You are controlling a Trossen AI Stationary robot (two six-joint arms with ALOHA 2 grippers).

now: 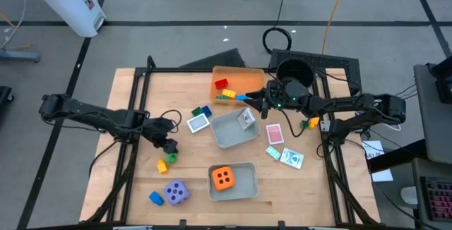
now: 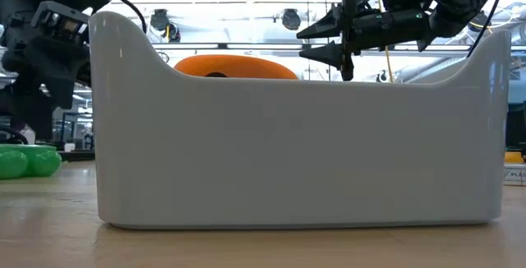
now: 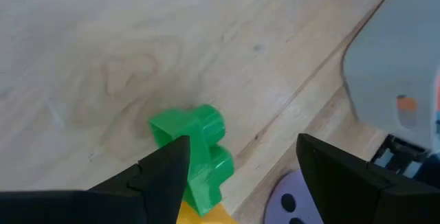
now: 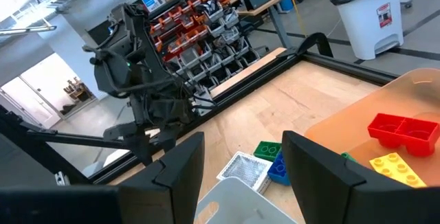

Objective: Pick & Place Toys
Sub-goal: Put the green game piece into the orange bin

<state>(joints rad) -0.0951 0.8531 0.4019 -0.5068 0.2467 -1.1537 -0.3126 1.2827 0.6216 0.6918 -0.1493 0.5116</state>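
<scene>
- The green brick (image 3: 196, 152) lies loose on the bare bench (image 1: 134, 96), with a yellow brick (image 1: 162, 166) just beside it; it seems to be the toy next in line for picking.
- The left end effector (image 3: 237, 165) hangs right over that green brick with its fingers apart and nothing between them; one finger reaches in front of the brick, so this looks like the line-up before a grasp.
- Other toys are already sorted: red and yellow bricks sit in the orange tray (image 1: 236, 75), and the orange die (image 1: 224, 178) rests in a grey tray (image 1: 247, 188).
- The purple die (image 1: 176, 192) and a blue brick (image 1: 155, 198) wait near the bench's front edge.
- The right end effector (image 4: 240, 165) hovers above the middle grey tray (image 1: 229, 138), fingers apart, empty, apparently between placements.
</scene>
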